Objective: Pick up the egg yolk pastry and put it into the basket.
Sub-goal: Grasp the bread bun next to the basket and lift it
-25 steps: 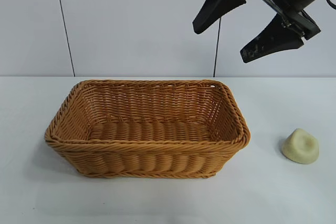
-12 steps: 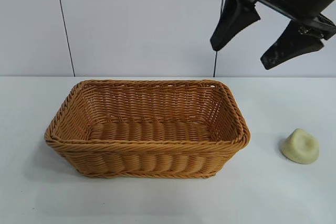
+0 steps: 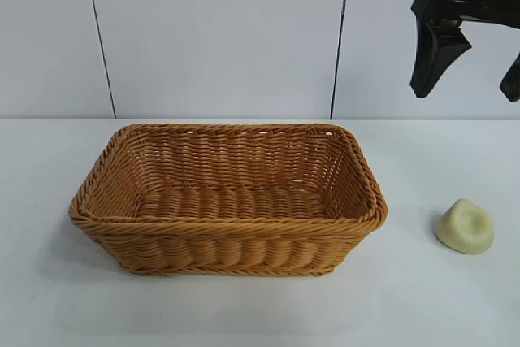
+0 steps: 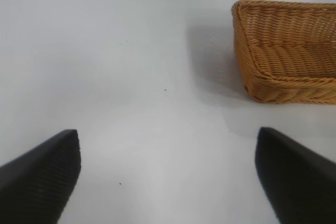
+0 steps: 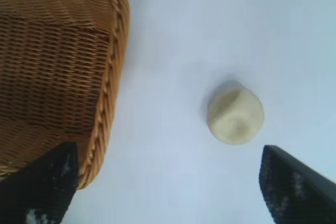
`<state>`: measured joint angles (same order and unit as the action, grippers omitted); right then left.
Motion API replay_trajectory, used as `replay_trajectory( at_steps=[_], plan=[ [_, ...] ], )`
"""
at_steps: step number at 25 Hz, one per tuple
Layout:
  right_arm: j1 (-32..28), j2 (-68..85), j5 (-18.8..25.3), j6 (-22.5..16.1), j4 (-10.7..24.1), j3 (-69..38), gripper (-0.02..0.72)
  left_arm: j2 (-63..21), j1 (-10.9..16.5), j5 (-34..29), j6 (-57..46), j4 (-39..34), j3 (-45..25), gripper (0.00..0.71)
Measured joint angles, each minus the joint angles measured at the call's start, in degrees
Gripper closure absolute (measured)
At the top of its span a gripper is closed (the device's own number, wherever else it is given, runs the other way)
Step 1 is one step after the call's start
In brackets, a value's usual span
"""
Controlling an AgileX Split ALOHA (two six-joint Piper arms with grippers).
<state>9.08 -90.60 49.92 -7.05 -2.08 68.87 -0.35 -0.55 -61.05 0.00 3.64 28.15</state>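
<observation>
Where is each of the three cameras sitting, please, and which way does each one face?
Exterior view: faces the table at a downward slant, on the basket and egg yolk pastry; the right hand hangs open, upper right.
Left wrist view: looks along the table past the open left hand; basket corner beyond.
Right wrist view: looks steeply down on the pastry, fingertips below.
All three show the basket.

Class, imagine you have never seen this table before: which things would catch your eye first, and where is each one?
First the large orange-brown woven wicker basket, empty, in the middle of the white table. Next the small pale yellow dome-shaped egg yolk pastry, lying alone on the table to the basket's right, apart from it. Above the pastry, high at the exterior view's top right, hangs the black right hand, its fingers spread open and holding nothing.
</observation>
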Motion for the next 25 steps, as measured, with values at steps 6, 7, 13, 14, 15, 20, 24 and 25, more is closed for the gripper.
replay_trajectory(
  at_steps=[6, 7, 13, 14, 15, 20, 24, 25],
  plan=[
    [-2.86, -5.45, -0.77, 0.13, 0.19, 0.07, 0.062, 0.0, 0.0, 0.0, 0.0, 0.07, 0.0, 0.015],
    [-2.91, -6.59, -0.99, 0.18, 0.19, 0.07, 0.062, 0.0, 0.0, 0.0, 0.0, 0.07, 0.0, 0.015],
    [-2.9, -14.18, -4.52, 0.18, 1.4, 0.11, 0.062, 0.0, 0.0, 0.0, 0.0, 0.07, 0.0, 0.015],
    [-2.9, -15.64, -4.83, 0.18, 2.08, 0.11, 0.062, 0.0, 0.0, 0.0, 0.0, 0.07, 0.0, 0.015],
    [-2.9, -17.08, -4.93, 0.18, 2.08, 0.11, 0.062, 0.0, 0.0, 0.0, 0.0, 0.07, 0.0, 0.015],
    [-2.9, -22.82, -6.01, 0.18, 2.89, 0.11, 0.062, 0.0, 0.0, 0.0, 0.0, 0.07, -0.18, 0.015],
    [-2.9, -25.36, -7.21, 0.18, 3.01, 0.11, 0.062, 0.0, 0.0, 0.0, 0.0, 0.07, -0.18, 0.015],
    [-2.9, -25.81, -7.39, 0.13, 3.01, 0.11, 0.062, 0.0, 0.0, 0.0, 0.0, 0.07, -0.18, 0.015]
  ],
)
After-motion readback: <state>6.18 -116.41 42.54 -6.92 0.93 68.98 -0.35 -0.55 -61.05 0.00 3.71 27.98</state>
